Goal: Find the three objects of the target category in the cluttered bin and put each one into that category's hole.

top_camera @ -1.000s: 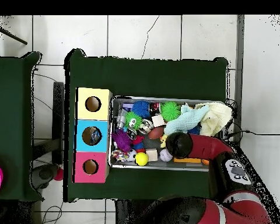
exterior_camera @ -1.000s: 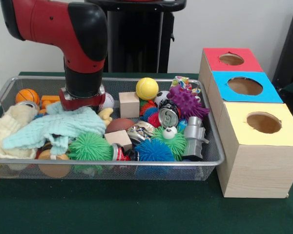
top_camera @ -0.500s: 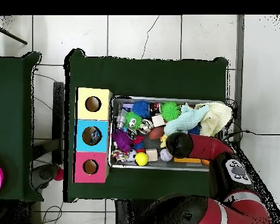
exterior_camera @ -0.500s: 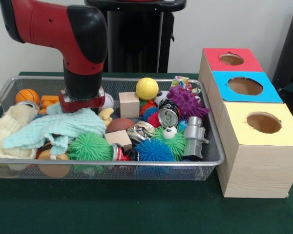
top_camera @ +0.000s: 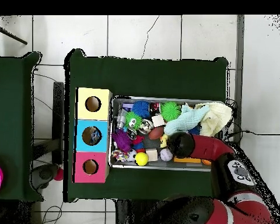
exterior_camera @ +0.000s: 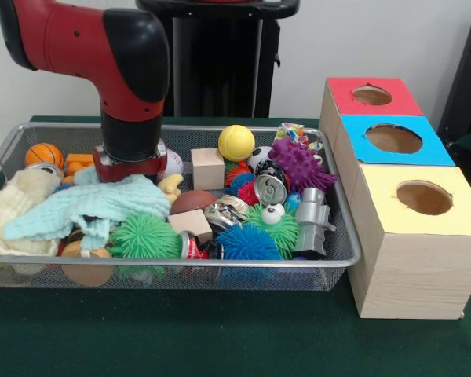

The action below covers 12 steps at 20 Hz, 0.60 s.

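Note:
The wire mesh bin (exterior_camera: pixel 347 253) holds a heap of toys. My gripper (exterior_camera: pixel 130 163) is lowered into its back left part, just behind a mint green cloth (exterior_camera: pixel 86 206), which hides its lower end. In the overhead view the gripper (top_camera: pixel 180 144) sits over the bin's near side, beside the cloths. A yellow ball (exterior_camera: pixel 236 142), two wooden blocks (exterior_camera: pixel 208 168) (exterior_camera: pixel 191 224), a crushed can (exterior_camera: pixel 270 188), a purple spiky ball (exterior_camera: pixel 301 165) and a brown football (exterior_camera: pixel 192 201) lie to the right of the arm. The boxes have a red top (exterior_camera: pixel 372 95), a blue top (exterior_camera: pixel 393 138) and a yellow top, each with a hole (exterior_camera: pixel 424 197).
A cream cloth (exterior_camera: pixel 12 208) fills the bin's left end, with a small basketball (exterior_camera: pixel 44 155) behind it. Green (exterior_camera: pixel 145 238) and blue (exterior_camera: pixel 247 242) spiky balls and a silver toy (exterior_camera: pixel 314 220) lie along the front wall. The three boxes stand tight against the bin's right side.
The arm has shifted slightly to the left in the front view, staying low over the cloth. The objects in the bin have not visibly moved.

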Each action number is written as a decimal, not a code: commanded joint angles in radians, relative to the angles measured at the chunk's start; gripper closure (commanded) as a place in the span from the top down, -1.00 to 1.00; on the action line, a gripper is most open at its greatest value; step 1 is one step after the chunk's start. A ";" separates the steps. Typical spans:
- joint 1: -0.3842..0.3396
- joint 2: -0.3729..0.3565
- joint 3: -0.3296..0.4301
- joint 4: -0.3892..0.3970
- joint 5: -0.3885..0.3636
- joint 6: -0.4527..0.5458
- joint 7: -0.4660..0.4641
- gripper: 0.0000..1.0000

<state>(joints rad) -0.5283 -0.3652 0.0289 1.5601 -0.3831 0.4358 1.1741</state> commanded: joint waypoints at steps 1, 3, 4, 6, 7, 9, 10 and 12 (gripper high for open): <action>-0.101 0.215 0.110 -0.094 0.003 -0.192 0.133 -1.00; -0.107 0.212 0.121 -0.097 -0.020 -0.180 0.092 -1.00; -0.110 0.211 0.127 -0.098 -0.031 -0.174 0.072 -1.00; -0.116 0.209 0.138 -0.098 -0.041 -0.156 0.056 -1.00; -0.120 0.206 0.146 -0.095 -0.046 -0.144 0.043 -1.00; -0.138 0.178 0.178 -0.061 -0.023 -0.121 0.045 -1.00; -0.158 0.151 0.211 -0.022 0.006 -0.095 0.049 -1.00; -0.148 0.104 0.212 0.015 0.050 -0.029 0.085 -1.00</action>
<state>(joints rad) -0.6373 -0.3702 0.1165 1.5819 -0.3573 0.4661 1.1741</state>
